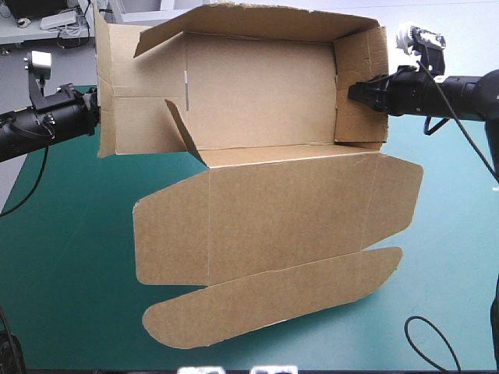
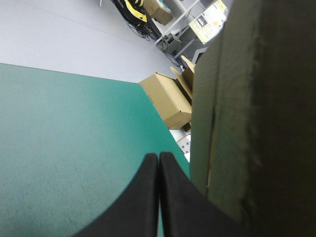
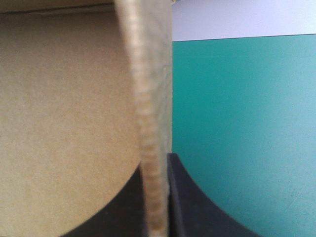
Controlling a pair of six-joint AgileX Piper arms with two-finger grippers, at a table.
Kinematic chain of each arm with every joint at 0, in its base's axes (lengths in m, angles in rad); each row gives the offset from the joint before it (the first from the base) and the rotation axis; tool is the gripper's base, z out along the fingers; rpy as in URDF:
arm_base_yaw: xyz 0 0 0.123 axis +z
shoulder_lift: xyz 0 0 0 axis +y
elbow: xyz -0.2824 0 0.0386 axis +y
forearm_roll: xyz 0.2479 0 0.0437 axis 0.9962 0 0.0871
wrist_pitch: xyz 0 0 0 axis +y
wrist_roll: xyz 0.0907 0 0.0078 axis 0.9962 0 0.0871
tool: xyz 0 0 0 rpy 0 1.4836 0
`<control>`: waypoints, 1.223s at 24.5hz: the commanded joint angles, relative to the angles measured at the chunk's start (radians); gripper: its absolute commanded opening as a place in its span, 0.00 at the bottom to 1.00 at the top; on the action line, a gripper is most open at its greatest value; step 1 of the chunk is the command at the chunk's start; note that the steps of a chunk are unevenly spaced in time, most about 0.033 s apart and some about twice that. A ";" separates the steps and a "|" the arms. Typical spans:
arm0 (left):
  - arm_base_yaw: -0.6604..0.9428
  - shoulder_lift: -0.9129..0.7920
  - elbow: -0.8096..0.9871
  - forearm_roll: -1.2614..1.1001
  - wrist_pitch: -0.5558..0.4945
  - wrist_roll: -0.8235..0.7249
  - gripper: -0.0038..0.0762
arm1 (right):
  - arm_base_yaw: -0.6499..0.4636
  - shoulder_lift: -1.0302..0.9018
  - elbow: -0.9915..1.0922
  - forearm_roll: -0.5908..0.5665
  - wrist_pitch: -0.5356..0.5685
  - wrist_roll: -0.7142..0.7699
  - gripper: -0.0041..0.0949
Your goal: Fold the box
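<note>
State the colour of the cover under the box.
Teal-green; the cover shows best in the high view.

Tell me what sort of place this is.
Probably a robotics lab workbench: a table with a teal-green cover, the right gripper shut on a wall of the part-raised brown box, the left gripper shut beside its other end.

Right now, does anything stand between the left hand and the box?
Nothing visible does. The left hand, shut, lies beside the left wall of the box; the right hand is shut on its right wall.
</note>
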 commanded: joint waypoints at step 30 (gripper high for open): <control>-0.099 -0.112 -0.028 0.030 0.062 0.011 0.04 | 0.172 0.042 -0.034 -0.111 -0.171 0.099 0.03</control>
